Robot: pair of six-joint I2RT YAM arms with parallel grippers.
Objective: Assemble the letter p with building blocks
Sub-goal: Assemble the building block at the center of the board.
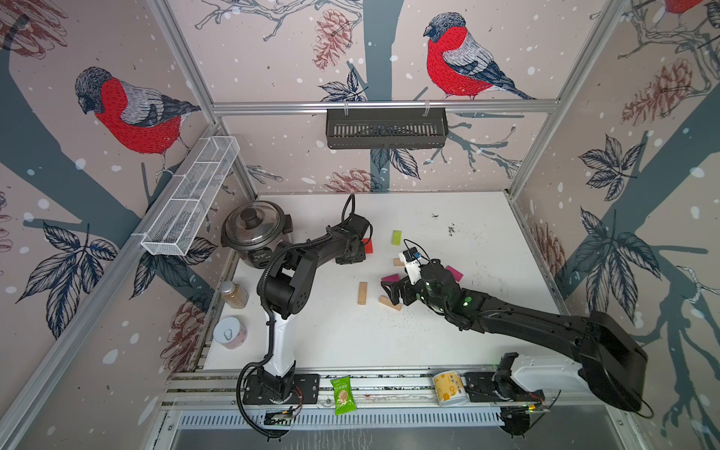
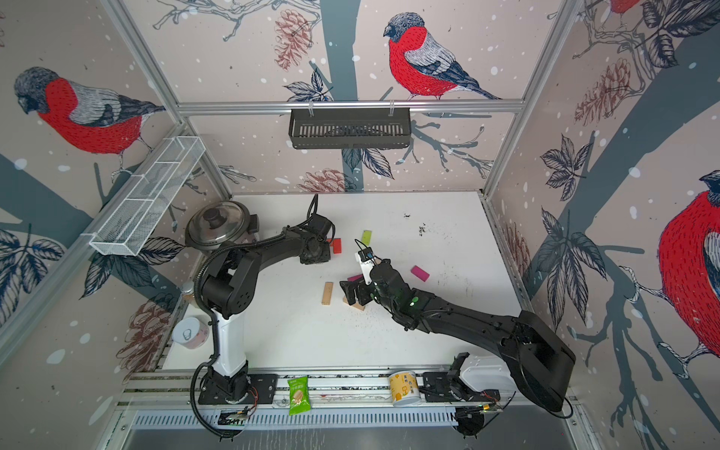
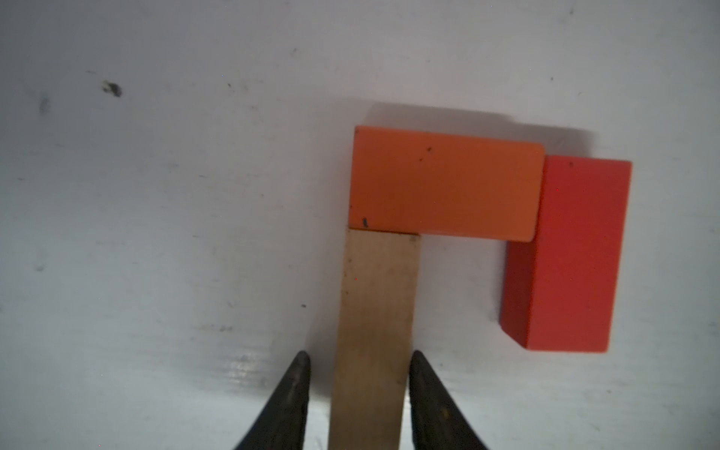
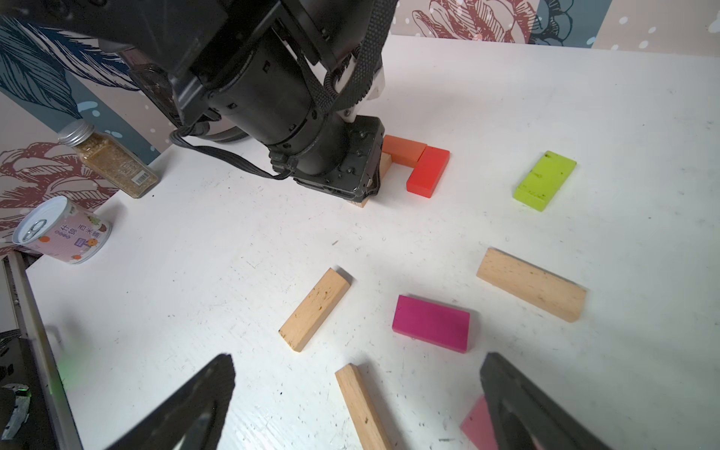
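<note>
Left pincer point(image 3: 360, 354) stands slightly parted astride the tan stem point(image 3: 374, 311), one fingertip at its long edge, a sliver of gap at the other. The orange block point(image 3: 444, 183) butts square on the stem's end and the red block point(image 3: 572, 253) meets its far corner: that's the letter p point(image 1: 368, 246) so far, just below centre in both top views. Right pincer point(image 4: 358, 357) hangs spread wide and free over a loose tan block point(image 4: 315, 309) and magenta block point(image 4: 430, 323) at mid-frame, the lime block point(image 1: 396, 237) apart above them, another tan block and a pink one below.
</note>
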